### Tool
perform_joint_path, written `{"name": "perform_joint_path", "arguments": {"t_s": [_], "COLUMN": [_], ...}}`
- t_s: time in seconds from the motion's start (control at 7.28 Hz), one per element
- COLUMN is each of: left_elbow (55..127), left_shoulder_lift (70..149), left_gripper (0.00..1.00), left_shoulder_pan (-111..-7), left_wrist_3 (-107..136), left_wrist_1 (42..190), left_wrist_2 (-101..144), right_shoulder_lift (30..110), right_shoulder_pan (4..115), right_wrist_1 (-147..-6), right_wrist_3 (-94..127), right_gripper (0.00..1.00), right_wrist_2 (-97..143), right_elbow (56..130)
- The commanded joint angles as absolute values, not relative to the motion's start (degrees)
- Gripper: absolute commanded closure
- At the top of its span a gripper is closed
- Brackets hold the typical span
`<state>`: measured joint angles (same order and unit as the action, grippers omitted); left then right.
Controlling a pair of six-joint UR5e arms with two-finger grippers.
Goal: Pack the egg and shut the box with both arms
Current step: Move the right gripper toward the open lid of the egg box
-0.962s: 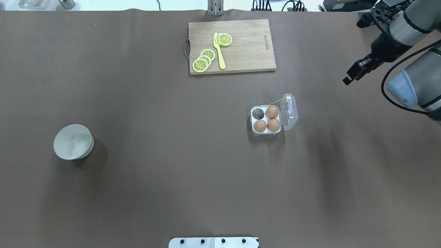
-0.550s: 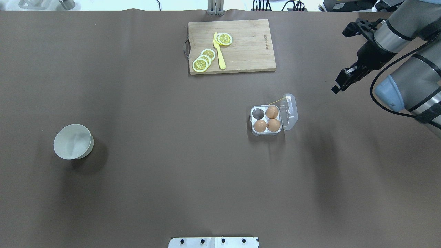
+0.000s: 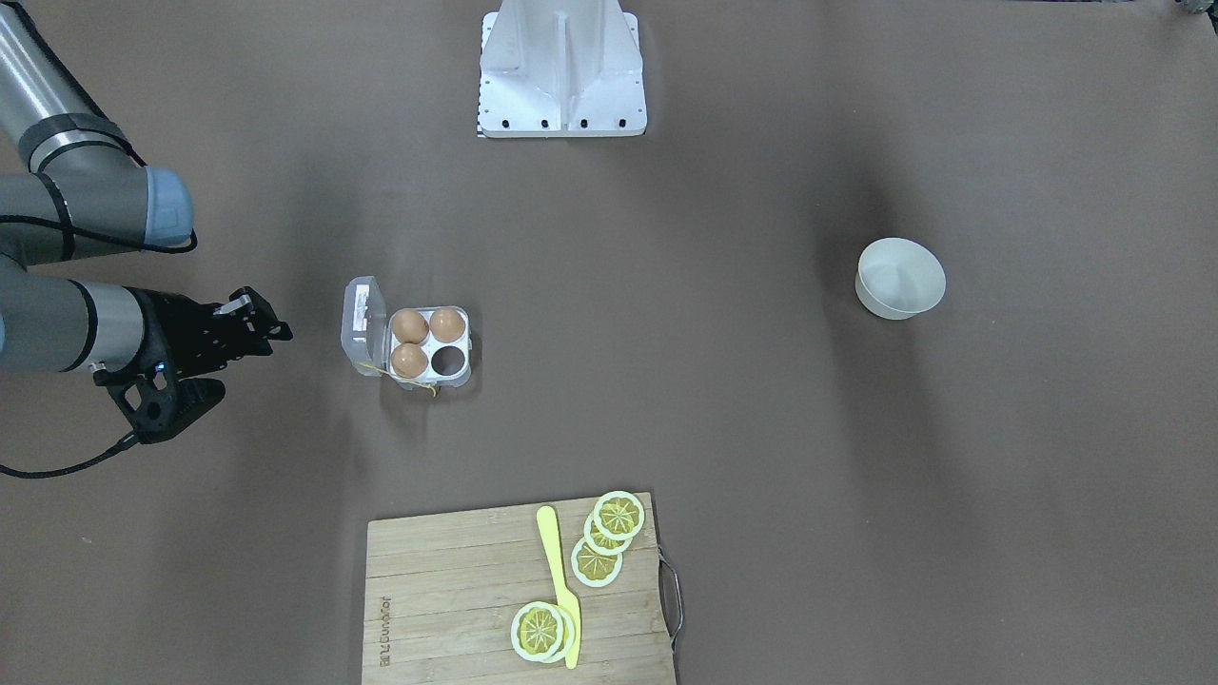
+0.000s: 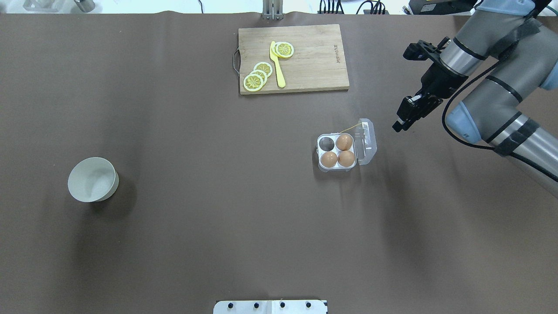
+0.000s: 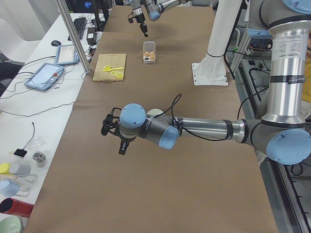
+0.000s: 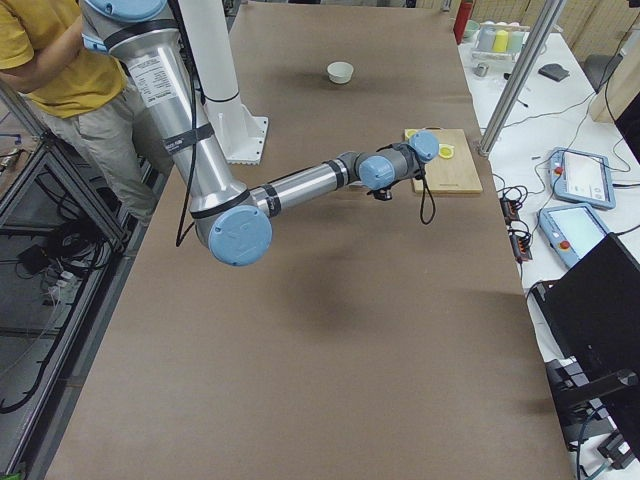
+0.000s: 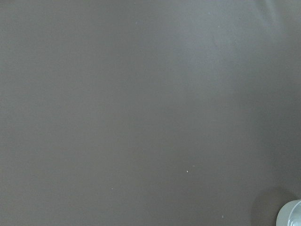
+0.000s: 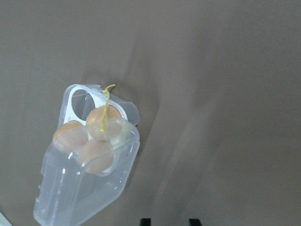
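The clear box [image 4: 335,151] lies right of the table's middle with its lid [image 4: 366,140] swung open to the right. Three brown eggs [image 4: 344,142] fill three cells, and the far-left cell [image 4: 326,142] is empty. No egg shows outside the box. The box also shows in the front-facing view [image 3: 457,335] and the right wrist view [image 8: 75,94]. My right gripper [image 4: 397,125] hangs part shut and empty just right of the lid. My left gripper [image 5: 121,147] shows only in the exterior left view, above bare table near the bowl; I cannot tell whether it is open or shut.
A round white bowl [image 4: 93,179] stands at the left and looks empty. A wooden cutting board [image 4: 314,56] with lemon slices [image 4: 257,76] and a yellow knife [image 4: 277,65] lies at the far edge. The white stand [image 3: 561,76] is at the near edge.
My right arm has swung in from the far right edge, leftward and nearer, bringing its gripper close to the box lid. The box, eggs and bowl have not moved.
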<state>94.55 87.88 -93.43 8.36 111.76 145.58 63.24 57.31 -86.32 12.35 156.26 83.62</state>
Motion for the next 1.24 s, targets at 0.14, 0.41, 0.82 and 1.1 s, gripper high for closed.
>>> {"name": "perform_joint_path", "arguments": {"t_s": [0.14,0.41,0.82,1.1], "left_elbow": [94.7,94.8,95.0,95.1], "left_shoulder_lift": [87.0,87.3,87.1,87.0], "left_gripper": [0.03,0.03,0.03,0.03], "left_shoulder_pan": [-94.5,-95.2,-95.5,-95.5], "left_wrist_3": [8.3,8.4,8.4,8.4], "left_wrist_1": [111.9,111.5,111.6,111.6], "left_wrist_2": [145.7,145.7,145.7,145.7], "right_shoulder_lift": [58.1,58.0,55.8,52.7], "right_shoulder_pan": [54.8,54.6,54.3,53.9], "right_wrist_1": [-85.8,-81.6,-81.0,-81.3], "right_wrist_3": [16.1,16.0,16.4,16.8], "right_gripper": [0.57,0.77,1.0,1.0], "right_wrist_2": [159.1,158.8,158.9,158.9], "right_elbow": [80.2,77.5,75.3,73.0]}}
